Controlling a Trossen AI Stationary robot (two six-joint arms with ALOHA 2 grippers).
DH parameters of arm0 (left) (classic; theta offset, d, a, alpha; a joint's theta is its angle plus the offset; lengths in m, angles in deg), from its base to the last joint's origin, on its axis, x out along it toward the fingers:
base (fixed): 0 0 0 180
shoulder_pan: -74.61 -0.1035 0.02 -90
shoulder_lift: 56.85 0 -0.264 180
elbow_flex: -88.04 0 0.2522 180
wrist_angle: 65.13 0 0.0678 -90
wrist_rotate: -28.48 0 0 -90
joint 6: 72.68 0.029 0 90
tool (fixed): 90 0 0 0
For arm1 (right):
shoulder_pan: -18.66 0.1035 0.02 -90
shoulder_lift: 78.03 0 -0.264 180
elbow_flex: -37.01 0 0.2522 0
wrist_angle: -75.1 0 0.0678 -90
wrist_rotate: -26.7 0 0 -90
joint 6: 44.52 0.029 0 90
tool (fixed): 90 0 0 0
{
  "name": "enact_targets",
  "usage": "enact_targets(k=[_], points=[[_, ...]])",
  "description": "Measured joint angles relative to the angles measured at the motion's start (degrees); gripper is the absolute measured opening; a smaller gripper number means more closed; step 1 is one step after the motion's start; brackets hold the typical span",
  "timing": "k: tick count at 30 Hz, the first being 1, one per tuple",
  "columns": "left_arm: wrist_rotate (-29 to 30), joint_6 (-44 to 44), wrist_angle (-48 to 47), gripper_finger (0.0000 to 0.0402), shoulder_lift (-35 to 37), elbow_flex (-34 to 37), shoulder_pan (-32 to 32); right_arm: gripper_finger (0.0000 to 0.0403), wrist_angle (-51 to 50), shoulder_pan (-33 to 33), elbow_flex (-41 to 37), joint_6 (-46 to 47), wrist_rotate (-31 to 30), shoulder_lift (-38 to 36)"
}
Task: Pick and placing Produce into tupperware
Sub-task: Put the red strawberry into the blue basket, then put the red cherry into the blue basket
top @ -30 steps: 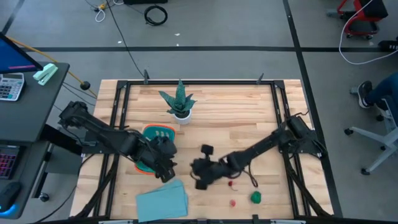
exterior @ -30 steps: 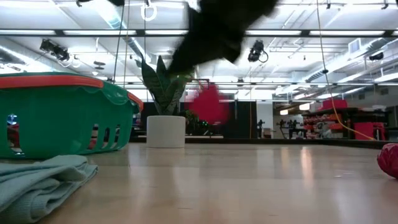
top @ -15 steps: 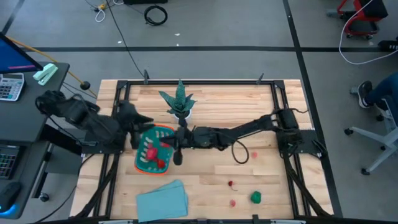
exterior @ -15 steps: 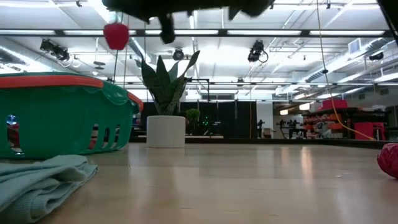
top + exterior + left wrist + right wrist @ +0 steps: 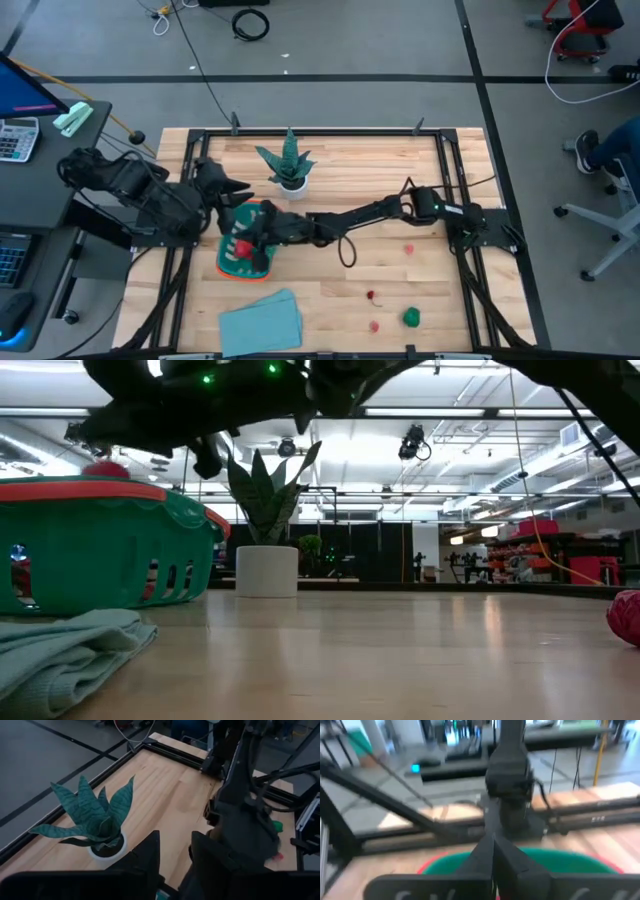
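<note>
Over the tupperware [image 5: 240, 268], the right claw [image 5: 252, 237] hides its contents.

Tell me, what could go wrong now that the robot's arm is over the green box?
The right claw is over the tupperware, shut on a red toy at rim height. Let go off-centre, the toy might hit the orange rim and bounce out. The left claw waits close by, so the arms could bump. The potted plant stands near the right arm and might get knocked as it pulls back.
</note>
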Motion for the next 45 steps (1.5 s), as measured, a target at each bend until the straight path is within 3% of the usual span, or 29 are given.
enact_targets(k=[7,10,13,19,23,29,32,38,42,45], points=[[0.0,-0.3,0.0,0.011,-0.5,0.0,0.1,0.0087,-14.5,-0.1,4.8,-2.6,0.1,0.0],[0.0,-1.0,0.0,0.0113,-0.5,0.0,0.6,0.012,-17.2,0.0,4.8,-2.5,0.1,-2.3],[-0.1,0.3,0.1,0.0116,-0.7,0.2,0.9,0.0141,-25.9,0.6,4.8,-2.2,1.6,-7.0],[-5.7,3.8,0.6,0.0129,-3.4,2.4,0.2,0.0152,-59.8,4.6,4.8,8.5,8.0,-19.5],[-6.2,7.0,4.5,0.0147,-9.0,2.6,0.0,0.0149,-76.0,11.1,4.2,13.8,7.0,-26.7],[-9.4,22.1,18.9,0.0177,-20.3,2.6,-0.3,0.0149,-79.2,26.0,-0.6,23.9,-9.0,-34.4],[-11.4,23.7,23.5,0.019,-26.0,2.6,-0.9,0.0148,-78.8,33.9,-4.0,31.3,-21.2,-36.2],[-21.4,24.0,30.8,0.0201,-38.4,2.6,-1.8,0.0146,-78.8,46.0,-11.7,43.0,-42.3,-37.5],[-21.8,25.2,42.6,0.0199,-46.3,2.6,-1.8,0.0146,-78.8,50.1,-16.9,48.7,-51.1,-37.9],[-23.2,25.3,52.5,0.0198,-51.2,2.6,-1.8,0.0144,-78.8,51.1,-19.2,49.5,-53.0,-38.7]])
